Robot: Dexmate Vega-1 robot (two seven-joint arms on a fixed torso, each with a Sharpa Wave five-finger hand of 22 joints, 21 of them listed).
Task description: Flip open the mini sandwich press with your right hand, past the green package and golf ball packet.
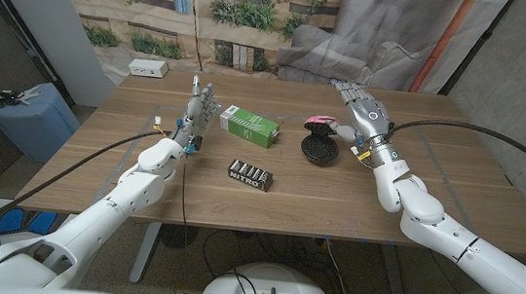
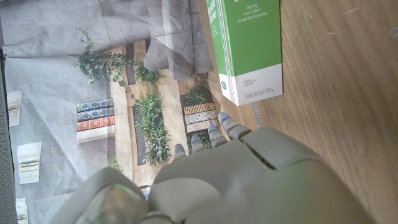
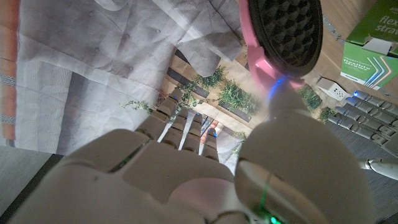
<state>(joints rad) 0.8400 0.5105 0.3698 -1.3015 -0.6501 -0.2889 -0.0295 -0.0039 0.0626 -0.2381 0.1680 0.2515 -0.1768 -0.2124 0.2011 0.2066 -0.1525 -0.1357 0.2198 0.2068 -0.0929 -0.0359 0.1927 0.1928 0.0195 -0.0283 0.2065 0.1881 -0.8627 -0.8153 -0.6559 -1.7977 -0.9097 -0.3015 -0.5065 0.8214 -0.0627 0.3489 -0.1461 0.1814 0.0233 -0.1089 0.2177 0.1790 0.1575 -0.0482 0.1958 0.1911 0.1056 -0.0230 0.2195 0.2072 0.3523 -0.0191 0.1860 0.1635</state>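
Note:
The mini sandwich press (image 1: 320, 149) stands open to the right of the green package (image 1: 249, 126). Its black ridged base faces up and its pink lid (image 1: 320, 123) is tipped back. In the right wrist view the lid's dark plate (image 3: 286, 31) faces my right hand (image 3: 186, 174), and the thumb tip reaches the lid's pink rim. My right hand (image 1: 361, 103) is just right of the lid with fingers spread and nothing in its grasp. The black golf ball packet (image 1: 251, 174) lies nearer me. My left hand (image 1: 200, 111) stands upright and open beside the green package (image 2: 245, 43).
A small white box (image 1: 148, 68) sits at the table's far left corner. A printed backdrop and grey cloth hang behind the table (image 1: 456, 177). A blue bin (image 1: 26, 117) stands on the floor to the left.

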